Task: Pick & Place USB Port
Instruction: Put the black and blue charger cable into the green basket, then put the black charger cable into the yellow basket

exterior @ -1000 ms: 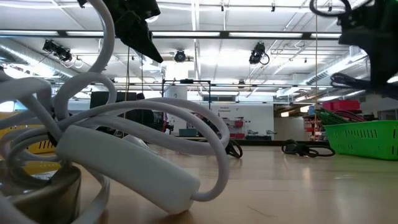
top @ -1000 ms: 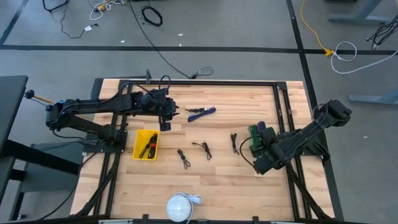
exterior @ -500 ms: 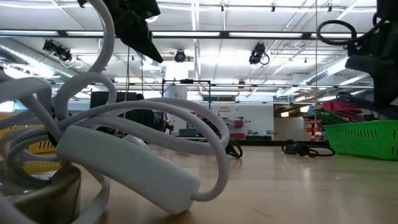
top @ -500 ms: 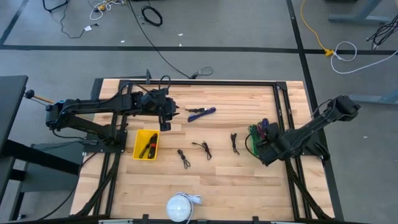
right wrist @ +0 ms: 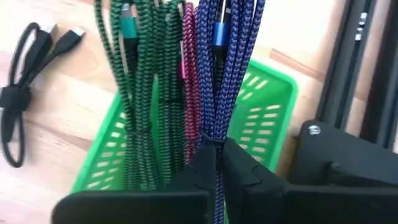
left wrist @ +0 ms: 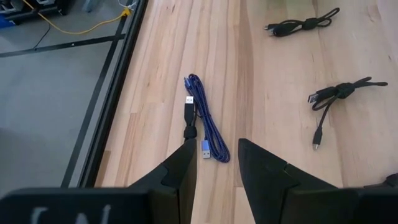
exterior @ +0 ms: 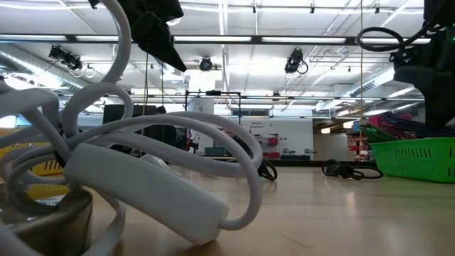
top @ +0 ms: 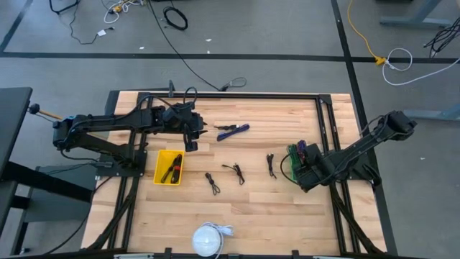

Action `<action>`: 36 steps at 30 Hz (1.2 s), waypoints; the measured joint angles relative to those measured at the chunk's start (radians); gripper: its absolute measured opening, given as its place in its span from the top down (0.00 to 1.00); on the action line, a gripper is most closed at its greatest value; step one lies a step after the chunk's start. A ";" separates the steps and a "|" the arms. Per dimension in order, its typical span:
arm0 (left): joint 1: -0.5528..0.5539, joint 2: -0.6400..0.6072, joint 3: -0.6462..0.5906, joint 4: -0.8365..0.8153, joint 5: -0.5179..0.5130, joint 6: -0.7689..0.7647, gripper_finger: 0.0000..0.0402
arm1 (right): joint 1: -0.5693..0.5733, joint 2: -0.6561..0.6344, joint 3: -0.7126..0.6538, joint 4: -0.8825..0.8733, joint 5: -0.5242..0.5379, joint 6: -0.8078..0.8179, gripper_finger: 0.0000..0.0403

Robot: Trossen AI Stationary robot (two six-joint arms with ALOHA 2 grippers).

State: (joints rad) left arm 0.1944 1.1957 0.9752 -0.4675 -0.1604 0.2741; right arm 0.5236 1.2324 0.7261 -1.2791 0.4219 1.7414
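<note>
My right gripper (right wrist: 214, 163) is shut on a blue braided USB cable (right wrist: 225, 59) and stands over the green basket (top: 293, 167) at the table's right. The basket (right wrist: 264, 115) holds green and pink braided cables (right wrist: 149, 93). My left gripper (left wrist: 214, 152) is open and empty above the table's far left part (top: 192, 138). Just beyond its fingertips, a second blue cable (left wrist: 208, 127) with a blue USB plug lies flat on the wood; it also shows in the high view (top: 233, 130). My right gripper pinches the coiled blue cable's strands (right wrist: 216, 138) between its two fingers, several strands together. The fingers lie along the bundle, which runs on past the fingertips over the basket's opening. The fingers hide the exact place of contact.
Three small black cable bundles (top: 234, 173) lie mid-table, two of them in the left wrist view (left wrist: 339, 96). A yellow bin (top: 169, 167) with tools stands at the left. A white coiled cable on a round base (top: 208, 239) sits at the near edge and fills the low view (exterior: 142, 178).
My right gripper has come down a little with the blue cable, staying over the basket. It has stayed shut on the cable throughout.
</note>
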 joint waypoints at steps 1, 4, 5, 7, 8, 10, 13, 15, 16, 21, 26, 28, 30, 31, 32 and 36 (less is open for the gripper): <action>0.000 0.000 0.000 -0.001 0.000 0.000 0.70 | 0.000 0.000 0.000 -0.005 0.000 0.000 0.97; 0.000 0.000 0.000 -0.002 0.000 0.000 0.70 | 0.000 0.000 0.000 -0.004 -0.002 0.000 0.90; 0.000 0.000 0.000 -0.001 0.000 0.000 0.70 | 0.000 0.000 0.000 -0.004 -0.003 0.000 0.88; 0.000 0.000 0.000 -0.001 0.000 0.000 0.70 | -0.001 0.000 0.000 -0.005 -0.002 0.000 0.82; 0.000 0.000 0.000 -0.001 0.000 0.000 0.70 | 0.000 0.000 0.000 -0.006 -0.001 0.001 0.80; 0.000 0.000 0.000 -0.001 0.000 0.000 0.70 | -0.001 0.000 0.000 -0.008 0.006 0.003 0.75; 0.000 0.000 0.000 -0.001 0.000 0.000 0.70 | -0.006 0.000 0.000 -0.008 0.006 0.003 0.71; 0.000 0.000 0.000 -0.001 0.000 0.000 0.70 | -0.007 0.000 0.000 -0.010 0.012 0.004 0.70; 0.000 0.000 0.000 -0.001 0.000 0.000 0.70 | -0.007 0.000 0.000 -0.013 0.021 0.008 0.70; 0.000 0.000 0.000 -0.001 0.000 0.000 0.70 | -0.007 -0.001 0.025 -0.075 0.108 0.020 0.75; 0.000 0.000 0.000 -0.001 0.000 0.000 0.70 | -0.018 -0.005 0.073 -0.145 0.163 0.010 0.80; 0.000 0.000 0.000 -0.001 0.000 0.000 0.70 | -0.035 -0.005 0.095 -0.137 0.177 -0.038 0.80; 0.000 0.000 0.000 0.000 0.000 0.000 0.70 | -0.059 -0.005 0.121 -0.121 0.196 -0.106 0.80; 0.000 0.000 0.000 0.000 0.000 0.000 0.70 | -0.075 -0.005 0.134 -0.105 0.208 -0.143 0.79; 0.000 0.000 0.000 0.000 0.000 0.000 0.70 | -0.092 -0.005 0.146 -0.087 0.217 -0.185 0.79; 0.000 0.000 0.000 0.000 0.000 0.000 0.70 | -0.195 -0.005 0.184 0.016 0.217 -0.414 0.77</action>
State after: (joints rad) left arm 0.1944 1.1957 0.9749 -0.4671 -0.1604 0.2738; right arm 0.3286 1.2277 0.9101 -1.2630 0.6393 1.3270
